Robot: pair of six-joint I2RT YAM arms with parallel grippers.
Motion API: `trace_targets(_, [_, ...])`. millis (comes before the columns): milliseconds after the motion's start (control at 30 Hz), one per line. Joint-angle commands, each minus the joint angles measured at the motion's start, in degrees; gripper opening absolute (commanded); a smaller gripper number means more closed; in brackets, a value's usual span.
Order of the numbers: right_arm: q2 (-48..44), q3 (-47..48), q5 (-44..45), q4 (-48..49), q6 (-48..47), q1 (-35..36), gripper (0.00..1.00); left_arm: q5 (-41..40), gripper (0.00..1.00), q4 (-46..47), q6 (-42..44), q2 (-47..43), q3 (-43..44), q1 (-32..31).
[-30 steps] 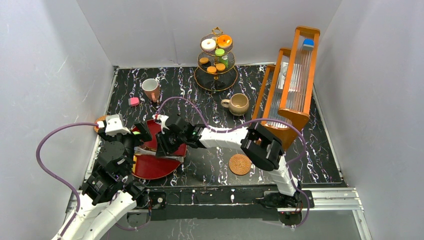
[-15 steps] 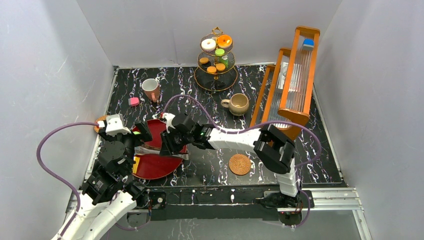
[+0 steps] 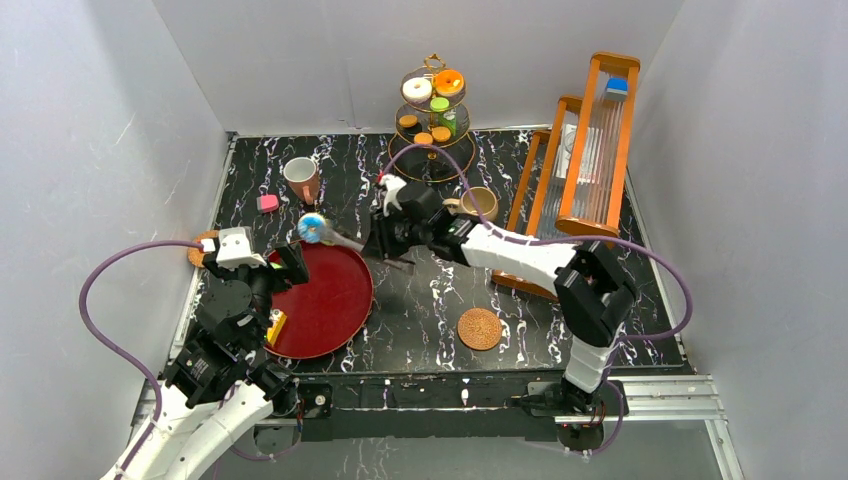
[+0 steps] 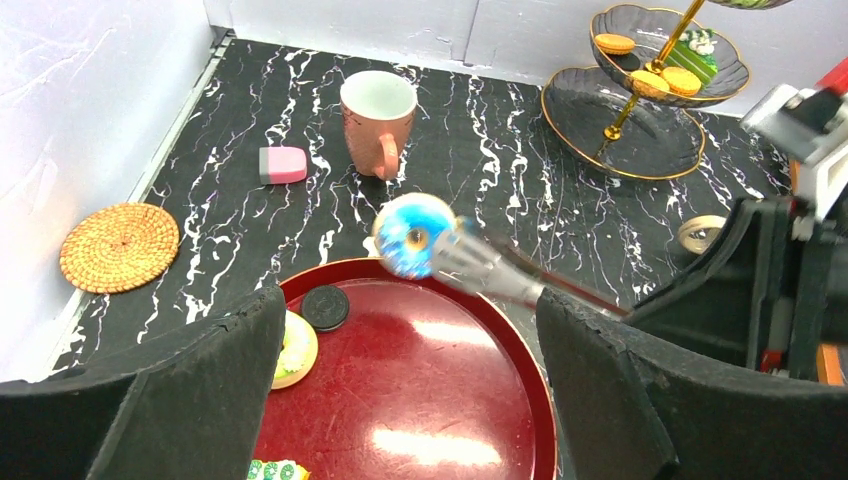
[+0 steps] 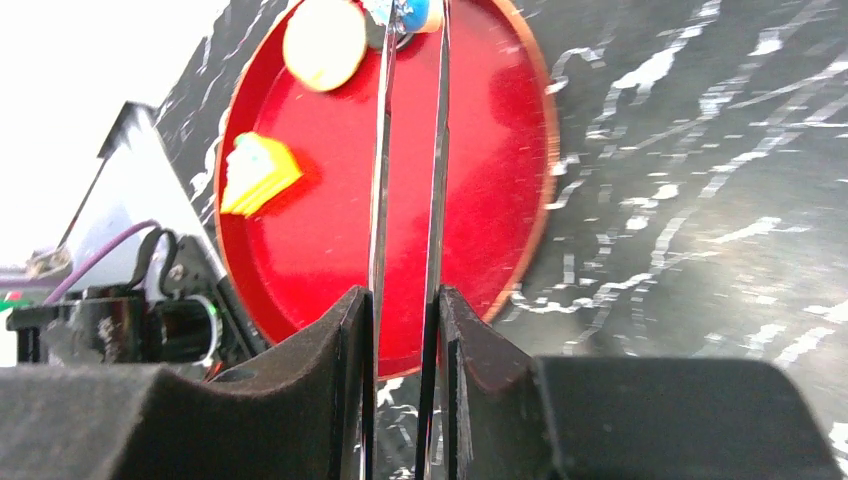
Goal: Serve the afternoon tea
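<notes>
While the right arm stretches low across the worktop (image 3: 430, 300) with its elbow bent beside the wooden rack (image 3: 585, 170), the right gripper (image 5: 403, 300) is clamped on the two blades of the tongs (image 5: 405, 150), pressing them nearly together. The left arm is folded at its own corner, with its wrist over the red tray (image 4: 520, 350). The left gripper (image 4: 405, 310) has its jaws spread wide and carries nothing.

Hidden or unclear:
- The beige mug (image 3: 478, 205), just behind the right gripper, is partly covered by that arm.
- The right wrist view cuts the tong tips off at its top edge.
- A green and white piece (image 4: 275, 470) below the left gripper is cropped and cannot be identified.
- The lowest tier of the gold three-tier stand (image 3: 432, 110) is partly masked by cable.

Task item: the blue donut (image 4: 413, 235) is pinched at the tong tips, straight out from the right gripper and just ahead of the left gripper. It appears to be raised above the tray's far rim, though no view settles the clearance. It stands tilted on edge with its hole facing the left gripper. The tongs' long axis runs roughly level from the right gripper toward the left arm's side.

A dark cookie (image 4: 325, 307) and a yellow slice (image 5: 258, 172) lie on the tray.
</notes>
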Motion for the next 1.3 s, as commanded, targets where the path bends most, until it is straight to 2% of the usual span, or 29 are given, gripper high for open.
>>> trace_targets(0, [-5.2, 0.2, 2.1, -1.8, -2.2, -3.8, 0.23, 0.6, 0.93, 1.1, -0.1, 0.4, -0.2, -0.2])
trace_targets(300, [-9.3, 2.0, 8.5, -9.2, -4.3, -13.4, 0.24, 1.2, 0.93, 1.1, 0.1, 1.5, 0.0, -0.2])
trace_targets(600, [-8.0, 4.3, 8.8, -13.0, -3.7, -20.2, 0.24, 0.7, 0.93, 1.2, 0.2, 1.2, -0.1, -0.2])
trace_targets(900, [-4.3, 6.6, 6.0, -9.9, 2.7, -23.8, 0.25, 1.0, 0.93, 1.2, 0.3, 1.3, -0.1, -0.2])
trace_targets(1267, [0.9, 10.3, 6.5, -9.2, 5.0, -25.0, 0.27, 0.9, 0.93, 1.2, 0.3, 0.7, -0.1, -0.2])
